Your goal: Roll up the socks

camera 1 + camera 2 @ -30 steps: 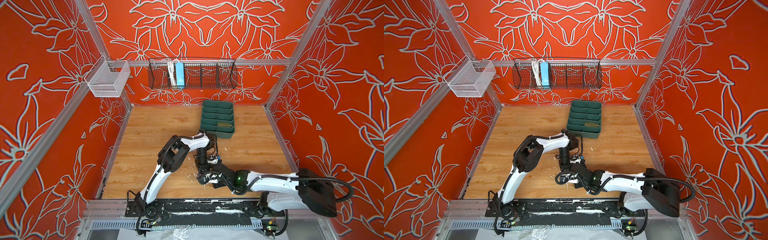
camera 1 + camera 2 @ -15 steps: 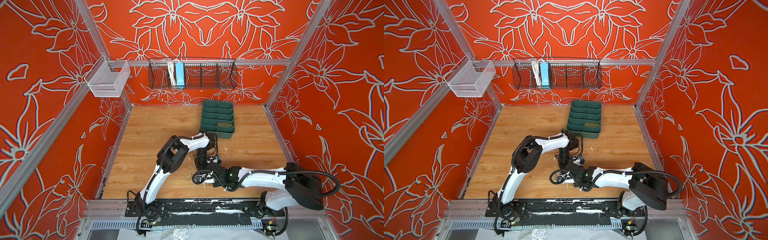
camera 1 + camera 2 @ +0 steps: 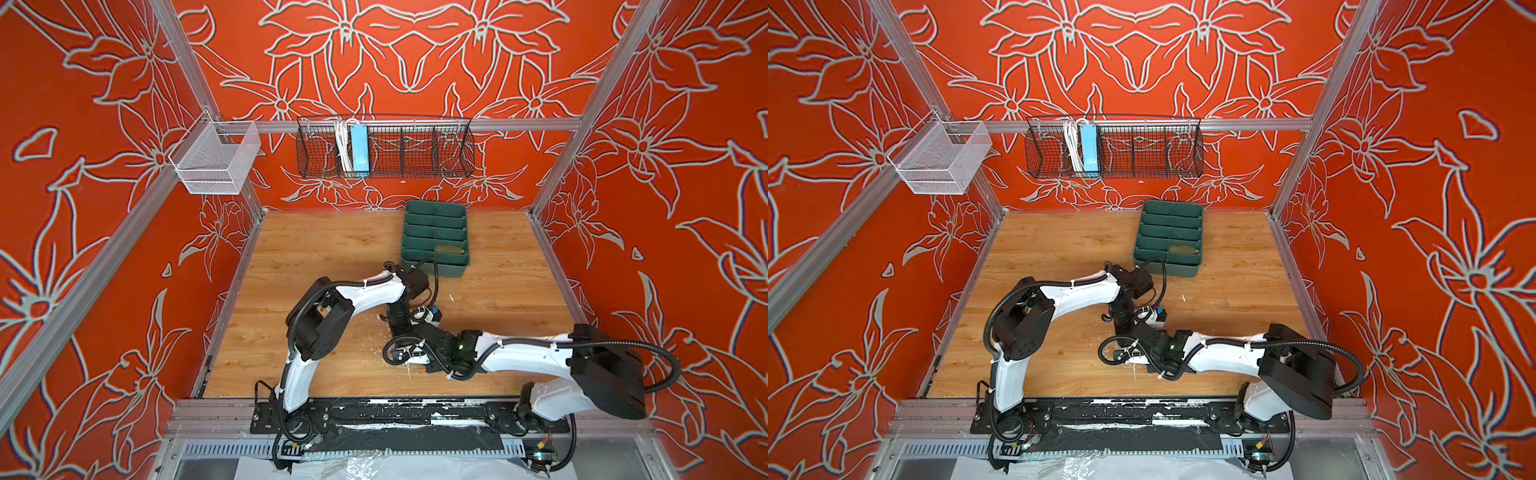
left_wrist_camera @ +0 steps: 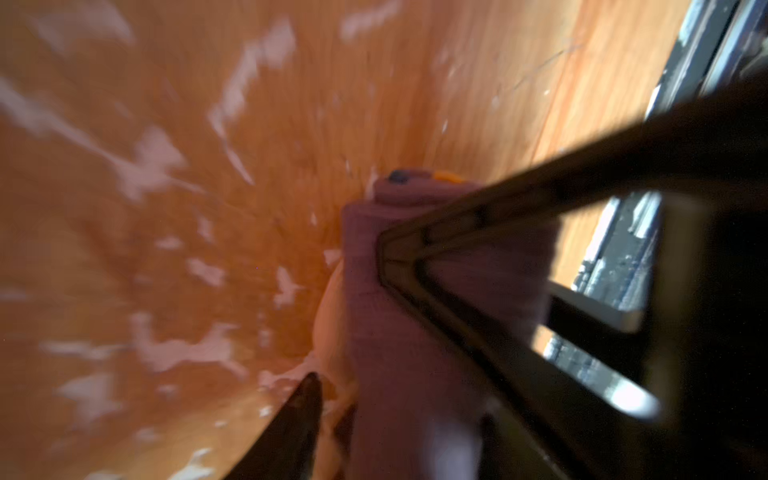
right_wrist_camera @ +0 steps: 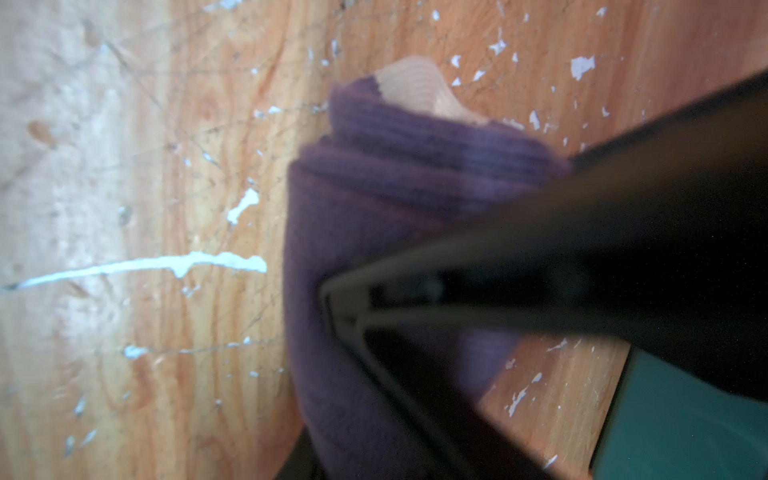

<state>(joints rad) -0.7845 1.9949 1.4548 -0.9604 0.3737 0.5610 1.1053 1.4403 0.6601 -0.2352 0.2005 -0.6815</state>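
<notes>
The purple sock (image 5: 374, 216) is rolled into a thick ribbed roll with its beige toe (image 5: 415, 87) poking out one end. My right gripper (image 5: 374, 457) is shut on the roll's near end. My left gripper (image 4: 395, 399) is open around the purple sock (image 4: 399, 332), and one of its fingertips (image 4: 307, 390) stands just clear of the cloth. In both top views the two grippers (image 3: 398, 328) (image 3: 409, 332) meet low over the table's front middle and hide the roll. An olive sock (image 3: 449, 249) lies in the green tray.
The green divided tray (image 3: 434, 216) stands at the back right of the wooden table (image 3: 311, 249). On the back wall hangs a black wire basket (image 3: 415, 149) and on the left post a white mesh basket (image 3: 208, 166). White flecks dot the wood around the grippers.
My right gripper has shut on the purple roll and its arm has swung left, then stayed nearly still. My left gripper has opened off the roll and moved a little to the left.
</notes>
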